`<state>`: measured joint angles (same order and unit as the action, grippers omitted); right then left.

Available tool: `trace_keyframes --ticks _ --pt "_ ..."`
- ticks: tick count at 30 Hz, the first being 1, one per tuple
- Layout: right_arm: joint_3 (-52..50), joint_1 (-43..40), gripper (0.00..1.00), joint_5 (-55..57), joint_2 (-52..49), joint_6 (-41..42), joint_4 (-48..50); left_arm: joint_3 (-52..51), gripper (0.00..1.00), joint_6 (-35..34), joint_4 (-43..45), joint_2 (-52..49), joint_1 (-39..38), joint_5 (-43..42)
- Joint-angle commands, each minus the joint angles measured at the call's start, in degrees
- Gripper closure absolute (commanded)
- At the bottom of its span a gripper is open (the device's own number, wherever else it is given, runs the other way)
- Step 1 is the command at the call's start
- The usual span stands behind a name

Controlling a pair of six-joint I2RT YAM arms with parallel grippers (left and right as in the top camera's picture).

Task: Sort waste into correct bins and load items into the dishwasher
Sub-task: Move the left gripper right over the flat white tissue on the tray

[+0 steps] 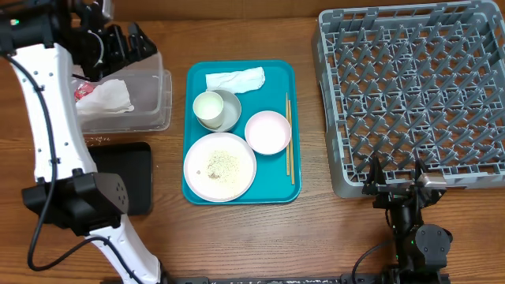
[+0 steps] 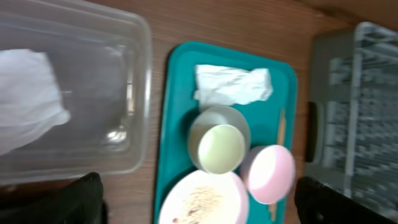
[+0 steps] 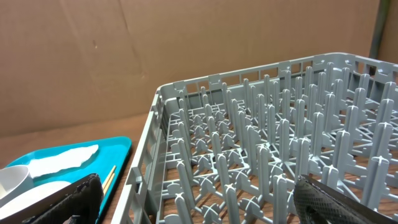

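Wooden table (image 1: 237, 237), clear tub (image 1: 155, 93) partly behind left arm (image 1: 51, 118), black tray (image 1: 132, 170) half covered, left fingers (image 2: 84, 200) apart, right fingers (image 3: 81, 198) apart

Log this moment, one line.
left pincer open at tub | right pincer open by rack | napkin in tub | second napkin on tray | rack empty

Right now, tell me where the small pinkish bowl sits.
In the overhead view the pinkish bowl sits on the right half of the teal tray, just up-right of the large plate and beside the chopsticks.
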<state>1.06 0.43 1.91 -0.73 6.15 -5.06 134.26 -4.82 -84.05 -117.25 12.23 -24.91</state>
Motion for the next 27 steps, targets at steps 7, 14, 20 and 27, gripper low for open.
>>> trace_keyframes --ticks 7,14,20,27 --pt "-0.6 0.3 0.00 0.4 0.6 -0.2 0.4 0.9 0.00 -5.7 2.4 3.8 -5.5 14.8" --pt "-0.6 0.3 0.00 -5.7 0.6 3.8 8.0 0.9 0.00 -5.7 2.4 3.8 -5.9 14.8" --pt "-0.6 0.3 0.00 -16.6 0.6 9.2 17.9 0.9 0.00 -5.7 2.0 3.8 -5.9 14.8" --pt "-0.6 0.3 0.00 -17.9 0.6 8.8 19.8 0.8 0.00 -5.9 -0.1 3.6 -6.0 3.6"
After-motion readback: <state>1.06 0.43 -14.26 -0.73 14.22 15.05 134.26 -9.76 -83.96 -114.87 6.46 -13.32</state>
